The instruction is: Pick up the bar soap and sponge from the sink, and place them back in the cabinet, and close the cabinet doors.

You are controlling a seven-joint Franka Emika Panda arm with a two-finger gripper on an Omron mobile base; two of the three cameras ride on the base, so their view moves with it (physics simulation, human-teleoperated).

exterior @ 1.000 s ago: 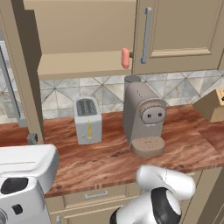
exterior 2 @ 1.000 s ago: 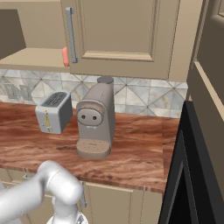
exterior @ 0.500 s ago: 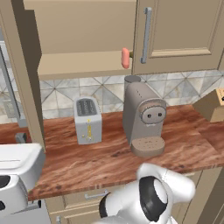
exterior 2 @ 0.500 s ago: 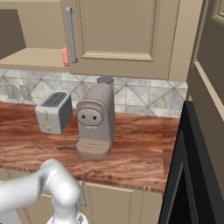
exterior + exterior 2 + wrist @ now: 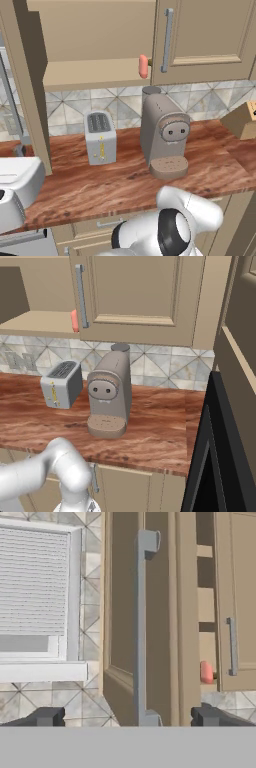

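Bar soap [image 5: 143, 66] lay on the cabinet [image 5: 90, 75] floor beside the closed right door [image 5: 200, 40] — that part judged done. Left door [image 5: 145, 627] stood wide open; hand [image 5: 127, 717] spread, empty, aimed at its handle [image 5: 140, 632]. Sponge — whereabouts undetermined.

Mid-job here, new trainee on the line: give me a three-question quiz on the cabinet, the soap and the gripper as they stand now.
1. True or false: the bar soap lies at the front edge of the cabinet floor.
2. Which cabinet doors are shut? A) both B) only the right door C) neither
3. Fill in: in the hand view the gripper is open, with the left door's ____ between its fingertips.

Key: 1 true; 2 B, the left door stands swung out; 3 handle.
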